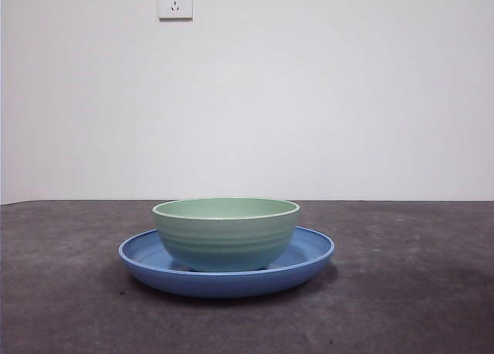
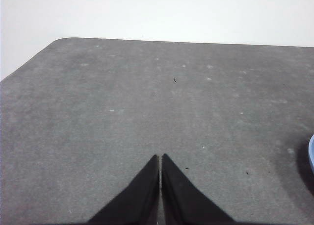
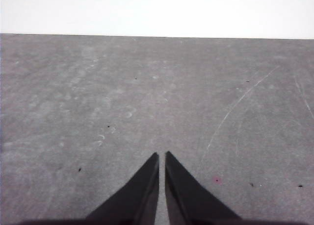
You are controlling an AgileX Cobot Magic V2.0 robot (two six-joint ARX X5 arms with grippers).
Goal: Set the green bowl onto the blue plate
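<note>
The pale mint-green glossy ceramic bowl (image 1: 226, 234) sits upright inside the wide shallow glossy blue plate (image 1: 309, 260), roughly centred, base on the plate's floor. The task looks done. Nothing is left to grasp; the sensible course is to keep both arms parked away so nothing nudges the stack.

The left gripper (image 2: 160, 158) has its jaws pressed together, holding nothing, over bare grey tabletop (image 2: 122, 102). The right gripper (image 3: 162, 156) shows jaws nearly touching with a thin slit between, also empty.

Only the front view shows the bowl and its seating, plus a white wall socket (image 1: 175, 1). The left wrist view catches just a blue sliver of plate rim (image 2: 311, 154) at its edge. The right wrist view shows neither dish, only scratched table.
</note>
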